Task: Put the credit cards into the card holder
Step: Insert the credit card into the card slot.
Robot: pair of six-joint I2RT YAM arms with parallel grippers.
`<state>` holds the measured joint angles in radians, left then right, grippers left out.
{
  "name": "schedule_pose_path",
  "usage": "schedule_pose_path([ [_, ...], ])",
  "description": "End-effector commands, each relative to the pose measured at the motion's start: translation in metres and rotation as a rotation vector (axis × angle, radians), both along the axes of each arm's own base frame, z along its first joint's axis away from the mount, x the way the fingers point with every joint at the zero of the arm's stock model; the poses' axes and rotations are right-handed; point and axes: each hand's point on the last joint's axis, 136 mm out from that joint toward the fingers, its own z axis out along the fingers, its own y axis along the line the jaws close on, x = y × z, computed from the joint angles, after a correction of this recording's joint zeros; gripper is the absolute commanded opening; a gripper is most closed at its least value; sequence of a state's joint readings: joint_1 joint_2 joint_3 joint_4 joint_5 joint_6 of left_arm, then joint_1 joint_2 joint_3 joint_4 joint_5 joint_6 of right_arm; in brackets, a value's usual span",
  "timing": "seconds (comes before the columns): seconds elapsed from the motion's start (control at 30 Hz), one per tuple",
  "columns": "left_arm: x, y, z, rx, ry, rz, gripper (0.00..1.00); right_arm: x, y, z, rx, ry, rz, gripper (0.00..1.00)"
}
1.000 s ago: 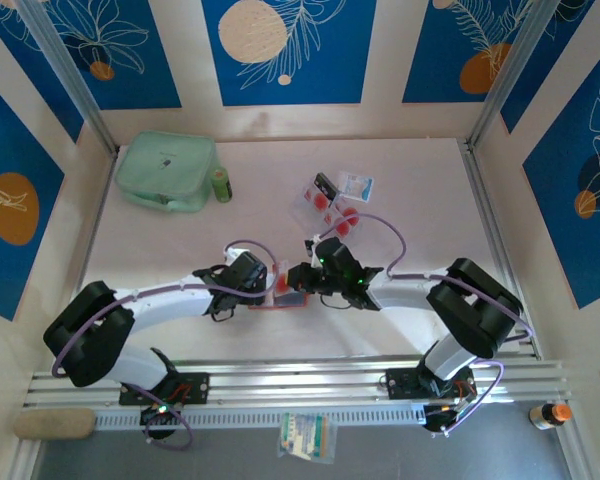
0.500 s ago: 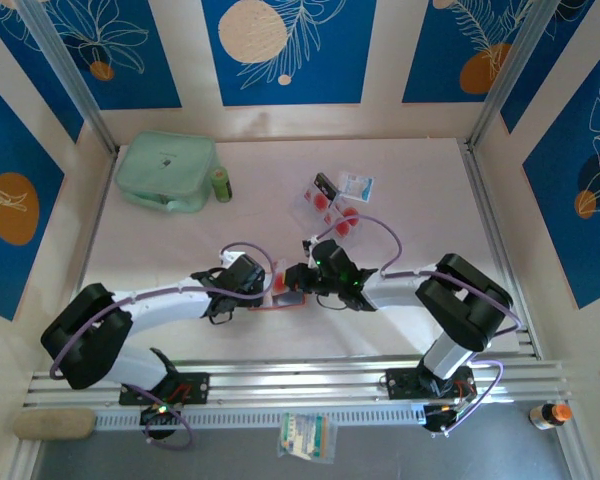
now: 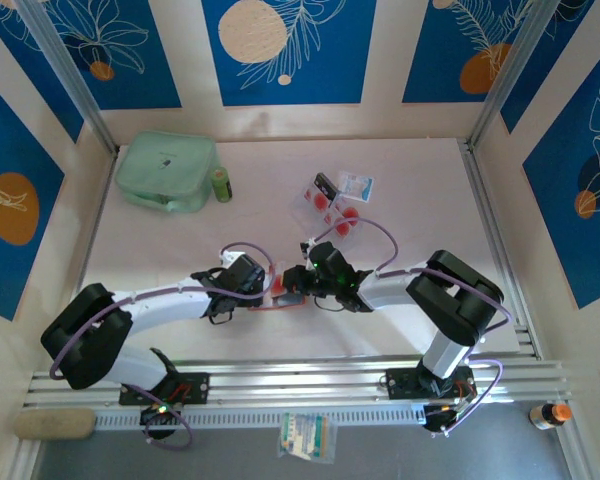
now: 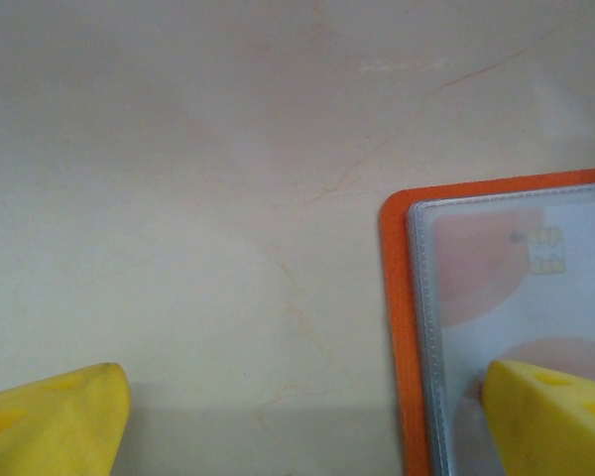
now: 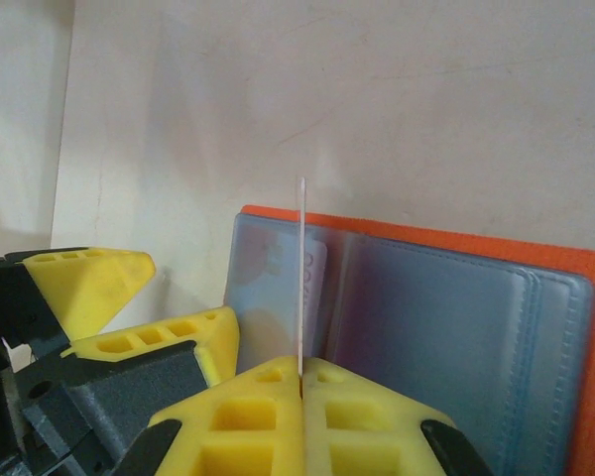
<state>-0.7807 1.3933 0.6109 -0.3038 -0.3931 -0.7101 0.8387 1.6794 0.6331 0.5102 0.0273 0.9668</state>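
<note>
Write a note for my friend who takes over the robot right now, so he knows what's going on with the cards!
Left end effector: wide open, holding nothing, one finger over the card holder's clear sleeve.
Right end effector: shut on one credit card, held on edge over the holder's sleeves.
Things: the card holder lies open on the table between the arms; loose cards lie farther back.
Done: at least one sleeved card shows through the clear plastic.
Left: slide in the held card, then probably fetch the loose ones.
</note>
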Motion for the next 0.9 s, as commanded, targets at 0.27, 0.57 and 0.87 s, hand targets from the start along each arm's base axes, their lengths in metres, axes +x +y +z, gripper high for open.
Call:
schedule_pose_path([
  [0.27,-0.008,0.009,-0.007,0.01,0.036,0.02,0.91,-0.001,0.0,-0.008,0.001,0.011,-0.027,0.0],
  [0.57,-0.009,0.009,-0.009,0.012,0.039,0.018,0.91,-0.01,0.0,-0.018,-0.013,0.031,-0.022,0.0],
  [0.87,-0.009,0.009,-0.009,0.012,0.037,0.016,0.91,-0.017,-0.01,-0.026,-0.036,0.037,-0.053,0.0],
])
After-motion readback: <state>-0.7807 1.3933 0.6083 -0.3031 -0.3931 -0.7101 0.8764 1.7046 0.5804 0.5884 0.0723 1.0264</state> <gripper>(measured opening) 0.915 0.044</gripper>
